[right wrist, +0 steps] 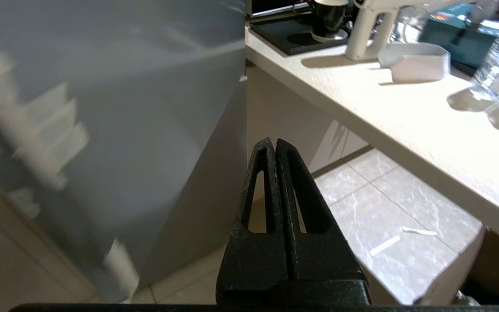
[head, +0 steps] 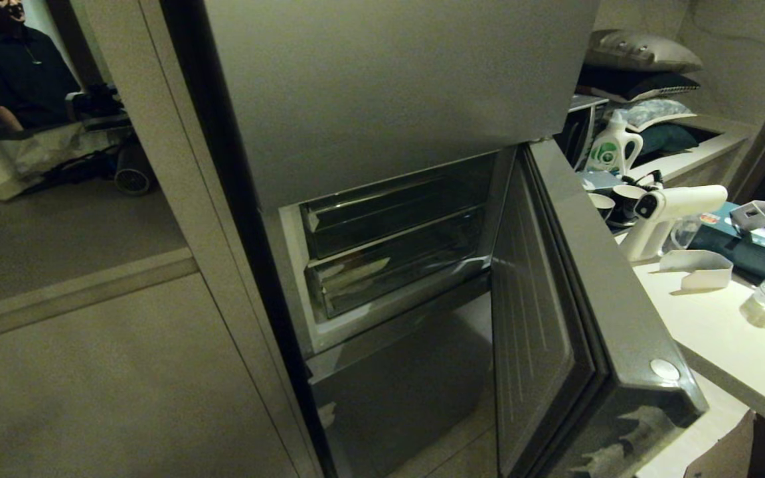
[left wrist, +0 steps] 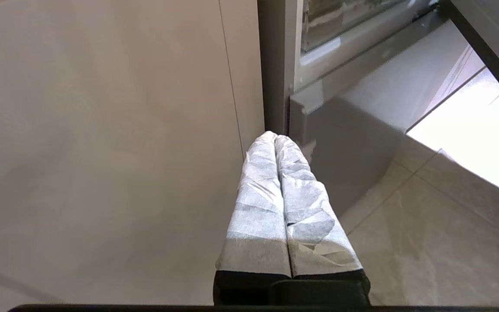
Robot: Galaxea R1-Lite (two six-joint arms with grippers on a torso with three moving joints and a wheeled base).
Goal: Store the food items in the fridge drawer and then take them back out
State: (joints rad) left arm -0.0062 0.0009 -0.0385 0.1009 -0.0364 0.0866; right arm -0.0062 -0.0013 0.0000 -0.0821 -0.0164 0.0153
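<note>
Kitchen corner with a grey fridge: its door (head: 555, 318) is swung aside so the clear fridge drawer (head: 396, 265), pushed in at centre, is exposed. No food items are seen. Left end effector (left wrist: 275, 138) and right end effector (right wrist: 274, 143) are clenched, empty, the right one beside the desk (head: 708, 318) at three o'clock.

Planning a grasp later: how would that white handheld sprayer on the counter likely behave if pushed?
The white sprayer stands upright on a narrow foot with a long barrel overhanging, so it probably tips rather than slides. Its smooth plastic looks slippery, and likely light. Cups stand close behind it.

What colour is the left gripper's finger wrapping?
White, crinkled wrapping on the left gripper, clearest in the left wrist view.
</note>
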